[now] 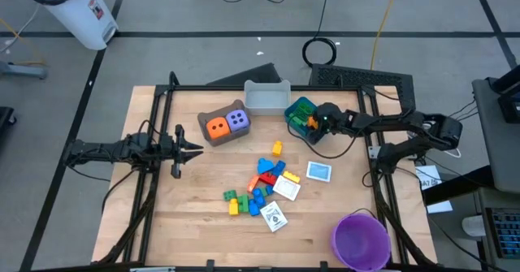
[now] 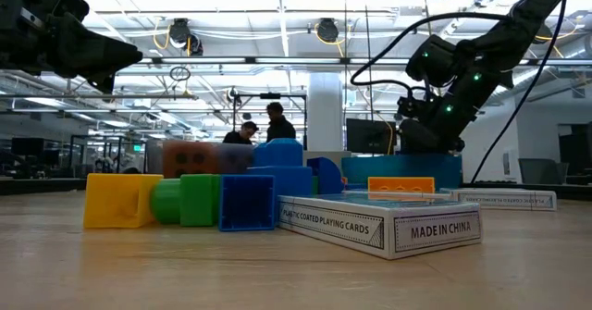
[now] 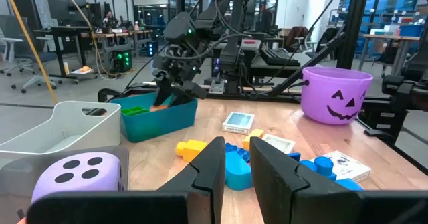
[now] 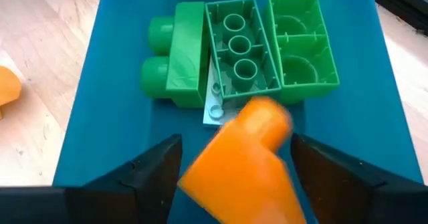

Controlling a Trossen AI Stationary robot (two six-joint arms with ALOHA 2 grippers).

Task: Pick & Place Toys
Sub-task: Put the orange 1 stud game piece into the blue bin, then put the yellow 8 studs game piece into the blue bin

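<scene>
Wooden bench up front, busy lab space behind it with a couple of people standing way back in the low view. Nearest the front edge sits a purple bowl with a pumpkin face, then a playing-card box lying next to the pile of small bricks, which is a mix of yellow, green, blue and red, with more white cards just beside it. A lone yellow brick sits a bit past the pile. Left tool hovers off to the left side of the bench, fingers nearly closed with a thin gap and nothing in them. Farther back, the orange die and purple die sit together in a brown bin, with a grey bin behind that. Right tool is over the blue bin near the back, fingers spread apart, and an orange brick is between them, blurry, so I can't say if it's touching either finger. Under it, three green bricks are lying in the bin bottom, side by side and touching.
</scene>
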